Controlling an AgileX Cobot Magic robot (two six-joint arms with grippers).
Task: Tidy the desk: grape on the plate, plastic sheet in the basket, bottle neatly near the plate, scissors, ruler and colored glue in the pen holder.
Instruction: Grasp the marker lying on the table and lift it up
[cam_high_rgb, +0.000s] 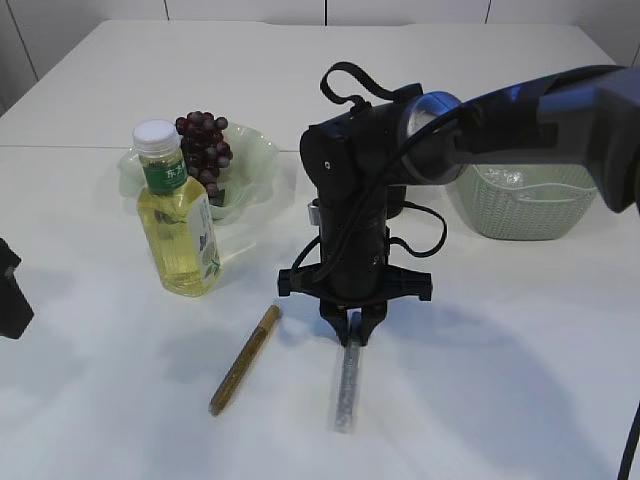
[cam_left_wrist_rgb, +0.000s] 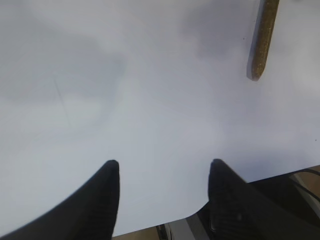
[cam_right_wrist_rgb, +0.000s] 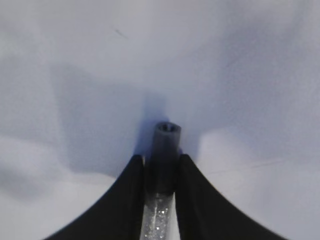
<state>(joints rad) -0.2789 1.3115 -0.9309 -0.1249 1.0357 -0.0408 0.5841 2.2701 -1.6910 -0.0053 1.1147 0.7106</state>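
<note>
Silver glitter glue tube (cam_high_rgb: 347, 388), slim, clear-bodied with a dark cap, lay on the white table (cam_high_rgb: 480, 380) near the front, just right of a gold glitter glue tube (cam_high_rgb: 244, 359); judged light, stiff and rather slick, best taken across its width near the capped far end. Right gripper (cam_high_rgb: 353, 331) stood over that far end, and the wrist view showed its black fingers (cam_right_wrist_rgb: 131, 200) closing on both sides of the cap. Left gripper (cam_left_wrist_rgb: 164, 167) hung with jaws apart over bare table at the near left, holding nothing.
</note>
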